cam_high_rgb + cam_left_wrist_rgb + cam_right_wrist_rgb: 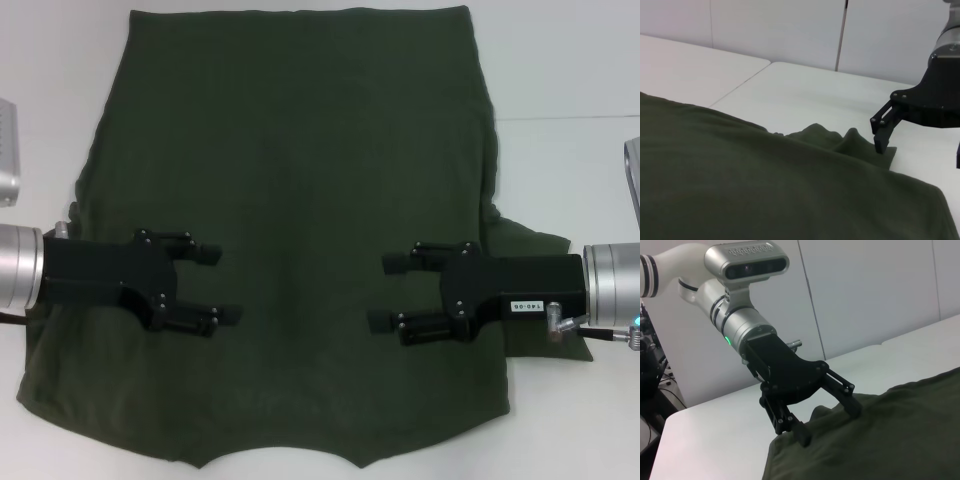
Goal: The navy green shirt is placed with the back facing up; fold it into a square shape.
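The shirt (300,200) lies flat on the white table (570,70), filling most of it, its right sleeve bunched beside the right edge. The left gripper (228,284) is over the shirt's left side, fingers spread, grasping nothing. The right gripper (380,292) is over the shirt's right side, facing the left one, likewise spread and holding nothing.

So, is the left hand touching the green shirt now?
Not touching. In the right wrist view the left hand has both open fingertips hovering over the navy green shirt. The head view alone cannot tell.
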